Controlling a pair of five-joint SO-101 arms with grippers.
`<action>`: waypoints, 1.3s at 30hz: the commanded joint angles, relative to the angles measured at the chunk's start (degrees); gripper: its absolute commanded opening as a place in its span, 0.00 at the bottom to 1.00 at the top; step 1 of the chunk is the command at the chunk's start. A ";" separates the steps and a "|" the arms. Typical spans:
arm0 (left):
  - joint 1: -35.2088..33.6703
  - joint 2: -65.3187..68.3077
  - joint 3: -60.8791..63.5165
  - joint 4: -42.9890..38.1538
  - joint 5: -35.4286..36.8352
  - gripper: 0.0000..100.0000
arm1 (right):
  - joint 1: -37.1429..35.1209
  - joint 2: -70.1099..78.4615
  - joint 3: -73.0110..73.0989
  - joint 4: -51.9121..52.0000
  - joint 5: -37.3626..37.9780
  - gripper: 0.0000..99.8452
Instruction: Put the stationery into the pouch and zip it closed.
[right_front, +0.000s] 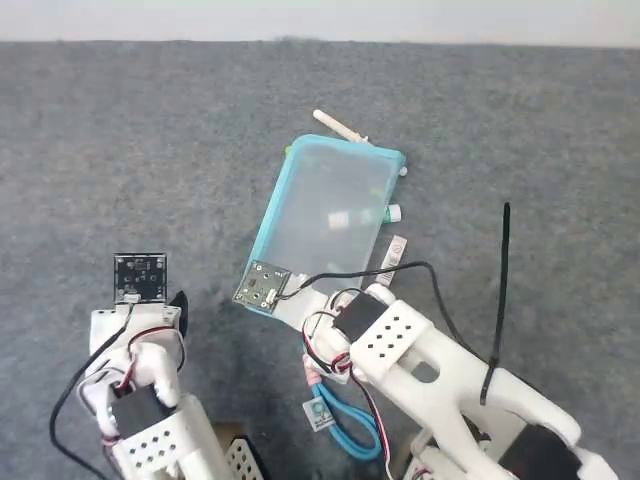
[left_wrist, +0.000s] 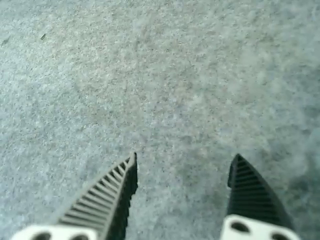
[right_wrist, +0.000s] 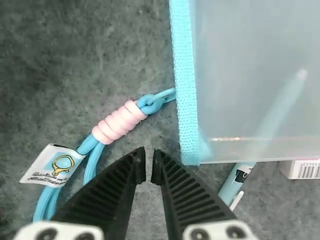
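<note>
The translucent pouch with blue edging lies flat mid-table, small items visible beneath it. A white pen lies at its far end, and a white labelled piece rests beside its right edge. My right arm sits over the pouch's near corner. In the right wrist view my right gripper is shut on nothing, just short of the pouch's blue edge and its blue cord with pink beads. A blue pen pokes out by the pouch corner. My left gripper is open over bare carpet.
Grey carpet covers the whole table. The cord loops back under my right arm with a paper tag on it. My left arm stays at the near left, well apart from the pouch.
</note>
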 joint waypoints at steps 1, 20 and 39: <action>-0.18 -1.49 -0.48 -0.88 0.70 0.28 | 4.62 2.68 -2.99 -3.47 -0.88 0.05; -0.09 -1.49 -0.48 -0.62 0.70 0.28 | 18.77 21.58 -25.32 -8.48 -5.10 0.05; 5.36 -1.49 -0.48 2.20 0.79 0.28 | 17.27 2.95 -11.08 -7.43 -7.03 0.05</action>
